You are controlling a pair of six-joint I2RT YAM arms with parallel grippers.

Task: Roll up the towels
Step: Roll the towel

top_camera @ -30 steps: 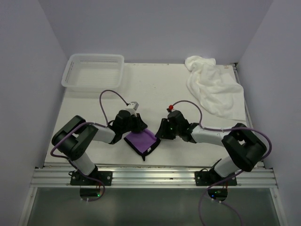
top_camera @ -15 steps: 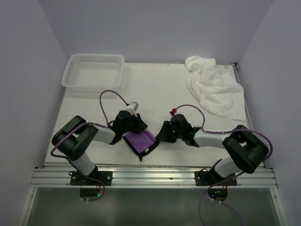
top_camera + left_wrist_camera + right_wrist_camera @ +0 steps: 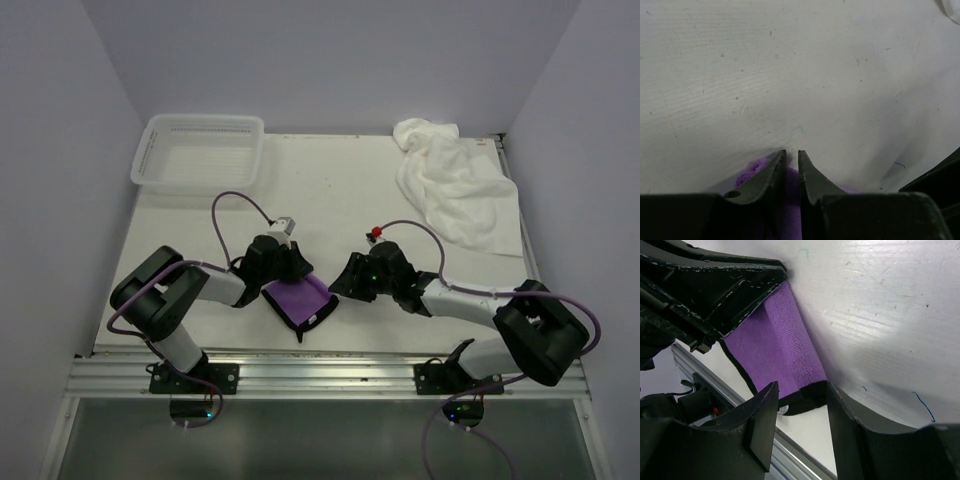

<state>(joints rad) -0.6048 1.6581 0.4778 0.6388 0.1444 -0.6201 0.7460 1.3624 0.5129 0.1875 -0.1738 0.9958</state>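
The small purple towel [image 3: 298, 298] with dark trim lies folded near the table's front edge, between the two arms. My left gripper [image 3: 298, 268] sits on its far-left edge, its jaws nearly together with purple cloth [image 3: 752, 170] pinched between them [image 3: 791, 152]. My right gripper [image 3: 338, 285] is at the towel's right corner, open, its fingertips [image 3: 801, 386] straddling the dark trim without pinching it. The purple cloth [image 3: 775, 345] runs from there up to the left gripper's black fingers [image 3: 730, 285]. The large fluffy white towel [image 3: 450, 185] lies crumpled at the back right, far from both grippers.
A white plastic mesh basket [image 3: 200, 150] stands at the back left corner. A metal rail [image 3: 320, 375] runs along the table's near edge, just below the purple towel. Walls close in the table on the left, back and right.
The right gripper's jaws have widened at the purple towel's right corner, and the right arm's elbow has swung out to the right. The left gripper and the towel have stayed put.
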